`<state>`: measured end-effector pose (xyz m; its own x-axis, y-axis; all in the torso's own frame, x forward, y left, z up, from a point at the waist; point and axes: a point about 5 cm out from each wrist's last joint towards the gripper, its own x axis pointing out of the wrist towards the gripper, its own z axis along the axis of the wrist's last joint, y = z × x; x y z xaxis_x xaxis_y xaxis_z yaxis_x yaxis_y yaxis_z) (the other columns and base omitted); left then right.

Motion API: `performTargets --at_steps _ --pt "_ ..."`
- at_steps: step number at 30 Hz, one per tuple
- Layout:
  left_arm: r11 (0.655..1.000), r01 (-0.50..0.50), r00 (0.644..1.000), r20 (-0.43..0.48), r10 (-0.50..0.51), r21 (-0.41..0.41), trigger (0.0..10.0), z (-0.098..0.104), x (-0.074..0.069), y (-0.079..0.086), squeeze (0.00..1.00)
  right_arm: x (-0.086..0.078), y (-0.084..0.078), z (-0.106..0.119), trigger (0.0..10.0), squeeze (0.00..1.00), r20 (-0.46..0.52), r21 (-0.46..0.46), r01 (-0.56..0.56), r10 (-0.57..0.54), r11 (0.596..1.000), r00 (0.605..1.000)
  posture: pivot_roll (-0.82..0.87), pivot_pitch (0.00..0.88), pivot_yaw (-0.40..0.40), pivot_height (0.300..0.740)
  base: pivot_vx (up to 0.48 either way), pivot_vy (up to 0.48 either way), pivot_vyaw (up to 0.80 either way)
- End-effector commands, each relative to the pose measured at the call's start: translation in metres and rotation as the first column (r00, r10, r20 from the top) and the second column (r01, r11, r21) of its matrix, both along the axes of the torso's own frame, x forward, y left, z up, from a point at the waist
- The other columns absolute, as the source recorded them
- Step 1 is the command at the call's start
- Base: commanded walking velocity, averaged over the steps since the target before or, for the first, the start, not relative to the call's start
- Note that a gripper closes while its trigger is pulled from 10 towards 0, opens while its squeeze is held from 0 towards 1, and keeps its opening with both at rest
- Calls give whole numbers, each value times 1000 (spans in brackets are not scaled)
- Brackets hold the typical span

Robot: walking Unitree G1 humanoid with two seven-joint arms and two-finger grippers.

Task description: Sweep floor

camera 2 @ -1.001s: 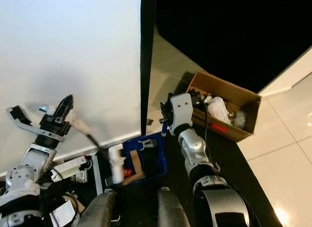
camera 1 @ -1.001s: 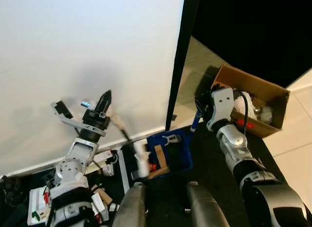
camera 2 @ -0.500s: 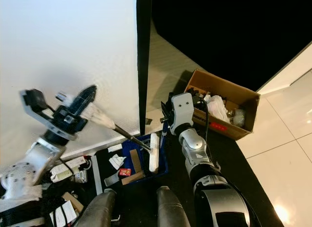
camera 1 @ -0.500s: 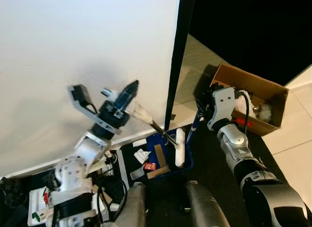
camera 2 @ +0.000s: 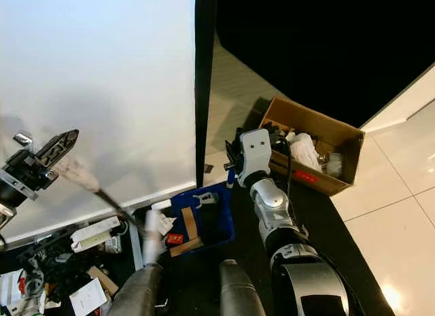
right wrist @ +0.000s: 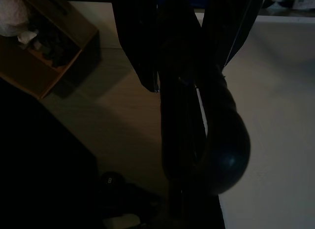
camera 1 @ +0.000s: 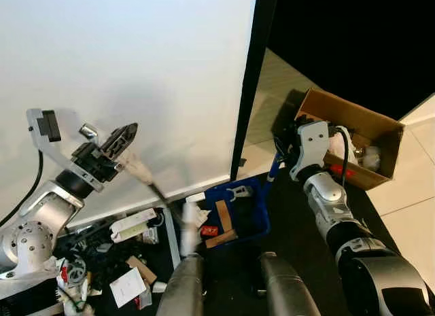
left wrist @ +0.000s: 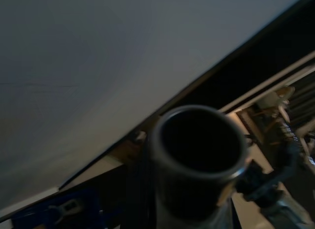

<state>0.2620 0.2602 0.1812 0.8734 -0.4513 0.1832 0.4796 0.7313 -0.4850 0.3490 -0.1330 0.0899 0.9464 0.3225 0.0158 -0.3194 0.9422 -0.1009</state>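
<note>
1. Blue plastic catches the eye first: a dustpan (camera 1: 238, 211) lies on the dark floor at about 6 o'clock in the head views, against the foot of the white wall (camera 1: 122, 78), holding a strip of brown card, a small red scrap and some white bits.
2. The left gripper (camera 1: 117, 141) is raised at 9 o'clock, in front of the wall, its black fingers clenched on the pale handle of a hand brush (camera 1: 146, 177).
3. The brush's dark shaft slants down toward 5 o'clock, and its white head (camera 1: 187, 231) is a blur just beside the dustpan's left edge, above a white scrap of paper (camera 1: 201, 215).
4. The left wrist view looks straight down the round dark end of the brush handle (left wrist: 199, 150), with the wall behind it.
5. The right gripper (camera 1: 280, 153) sits at 3 o'clock, closed around the dustpan's blue upright handle (camera 1: 272, 172); the right wrist view is dark, but shows the fingers (right wrist: 142, 47) wrapped on a dark rod.
6. A cardboard box (camera 1: 353, 136) with white crumpled things inside stands on the pale tiles just behind the right arm.
7. Loose litter (camera 1: 132, 261), such as white cartons, paper and cables, spreads over the floor at 7 o'clock, under the left arm.
</note>
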Motion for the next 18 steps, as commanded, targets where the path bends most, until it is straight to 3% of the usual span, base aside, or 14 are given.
performTargets --at_steps 1,4,6,11,14,15,16,18 --pt "1000 -10 1000 7 11 -26 10000 -6 3 -3 0 -21 -2 -41 10000 0 -196 -6 7 -8 1000 981 -3 319 14 740 0 0 0" --pt "999 -31 1000 -7 30 -34 10000 -14 6 -2 0 -21 -2 -41 10000 0 -196 -7 8 -9 1000 981 -6 319 15 740 0 0 0" --pt "995 -83 994 -70 79 -51 10000 -45 18 -4 0 -21 -2 -41 10000 0 -195 -8 9 -10 1000 981 -12 321 14 740 0 0 0" --pt "993 -101 987 -135 92 -65 10000 -71 22 -11 0 -21 -2 -41 10000 0 -193 -8 10 -11 1000 981 -37 328 15 740 0 0 0" --pt "979 -141 974 -198 111 -147 10000 -94 24 -20 0 -22 -3 -41 10000 0 -189 -9 12 -14 1000 982 -45 333 15 740 0 0 0" --pt "954 -173 969 -217 120 -243 10000 -99 24 -23 0 -22 -4 -42 10000 0 -188 -8 12 -14 1000 982 -50 336 14 740 0 0 0" --pt "954 -173 969 -217 120 -243 10000 -99 24 -23 0 -22 -4 -42 10000 0 -188 -8 12 -14 1000 982 -50 336 14 740 0 0 0" --pt "928 -181 970 -212 115 -326 10000 -98 24 -26 0 -22 -4 -42 10000 0 -187 -8 11 -12 1000 982 -55 339 12 740 0 0 0"
